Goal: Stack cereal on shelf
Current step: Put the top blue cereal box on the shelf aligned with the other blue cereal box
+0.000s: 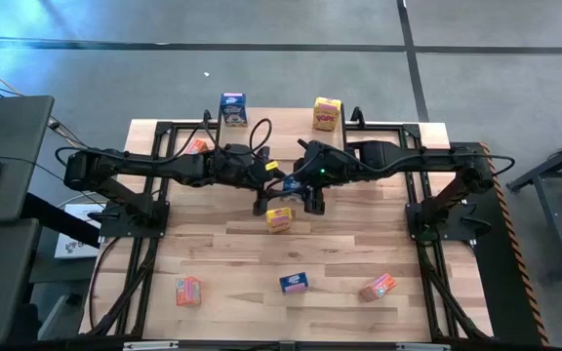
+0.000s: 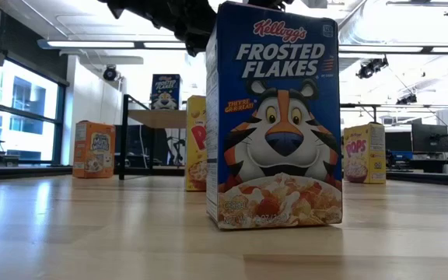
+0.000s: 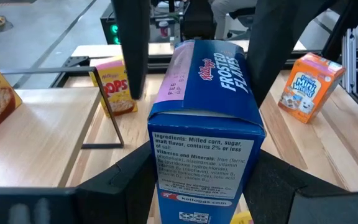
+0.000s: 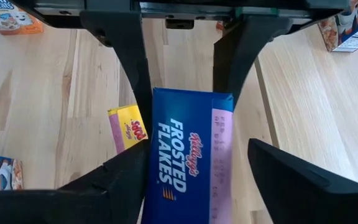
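Note:
A blue cereal box (image 1: 289, 184) hangs over the middle of the table between my two arms. My left gripper (image 3: 197, 180) is shut on its end toward the table's left. My right gripper (image 4: 197, 174) is open, its fingers on either side of the other end, with a gap at one finger. A yellow box (image 1: 279, 219) stands on the table just below them. The shelf (image 2: 154, 117) stands at the far middle on thin black legs, and another blue box (image 2: 166, 92) stands on its wood top. My left gripper pinches the blue box between its two fingers (image 3: 120, 183) on two opposite sides, at the end with the ingredients panel (image 3: 197, 155). The fingers reach from the table's left, slanting slightly down, along the box. The box is lifted clear and hangs about upright.
A yellow box (image 1: 327, 113) stands at the far edge and an orange one (image 1: 195, 146) shows by the left arm. Near the front stand an orange box (image 1: 187, 290), a blue box (image 1: 294, 283) and another orange box (image 1: 379, 287). Black frames line both table sides.

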